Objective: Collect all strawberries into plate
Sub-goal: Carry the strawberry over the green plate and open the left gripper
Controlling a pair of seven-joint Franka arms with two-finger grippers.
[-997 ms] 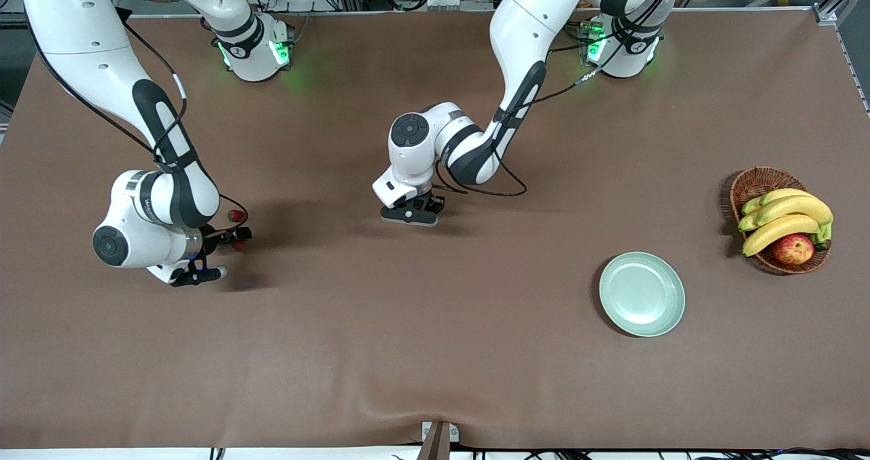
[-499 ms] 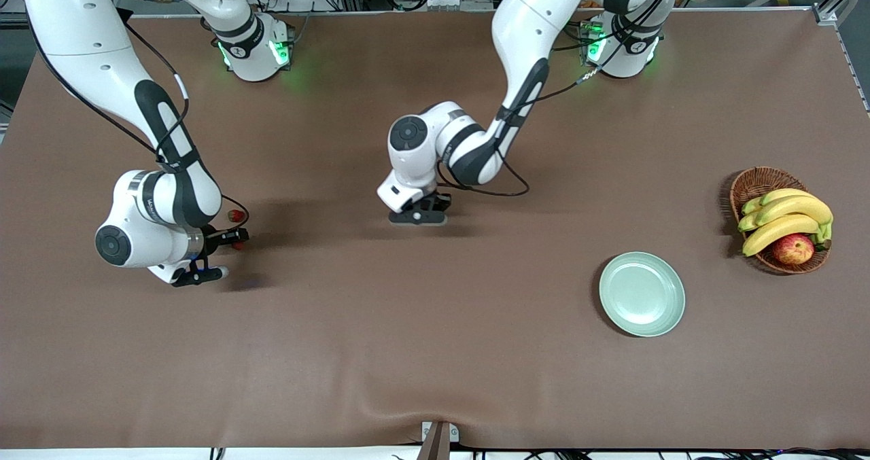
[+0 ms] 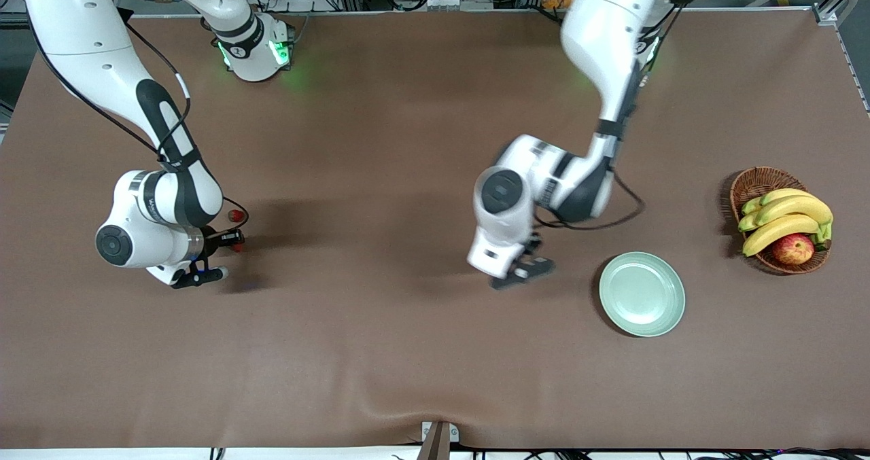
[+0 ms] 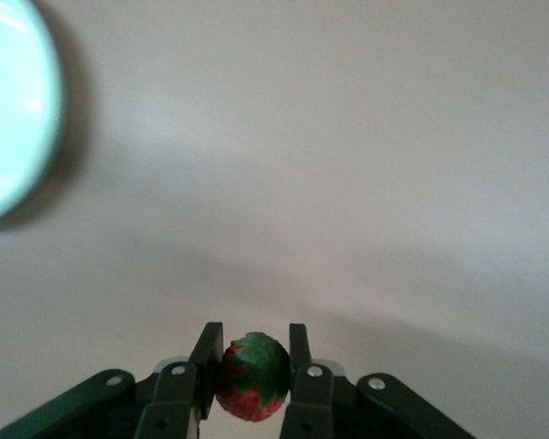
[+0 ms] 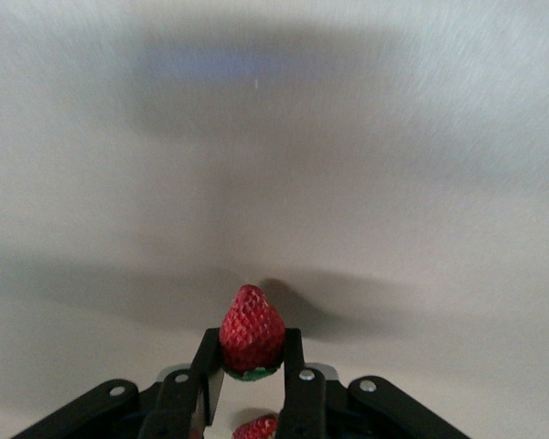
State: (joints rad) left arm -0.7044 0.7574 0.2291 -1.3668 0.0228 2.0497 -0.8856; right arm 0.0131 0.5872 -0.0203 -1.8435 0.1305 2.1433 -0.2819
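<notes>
The left gripper [image 3: 529,267] is over bare table near the plate [image 3: 641,294], on the side of the plate toward the right arm's end. Its fingers [image 4: 208,352] are closed on a strawberry [image 4: 251,377], which sits between the pads with its green cap showing in the left wrist view. The plate edge [image 4: 9,110] appears at the border of that same view, well apart from the held berry.

The right gripper [image 3: 228,239] is low over the table toward the right arm's end. Its fingers [image 5: 206,366] are closed on a second strawberry [image 5: 252,331], red tip pointing away from the wrist camera (green cap toward the palm). A third strawberry [image 3: 235,215] lies on the table just beside this gripper, slightly farther from the front camera; a red berry part [image 5: 256,427] also shows under the fingers in the right wrist view, though which berry it is cannot be told.

The plate holds no berries. It rests on the brown table [image 3: 380,351]. A wicker basket [image 3: 751,181] with bananas [image 3: 781,219] and an apple [image 3: 793,249] stands toward the left arm's end of the table, near the plate.
</notes>
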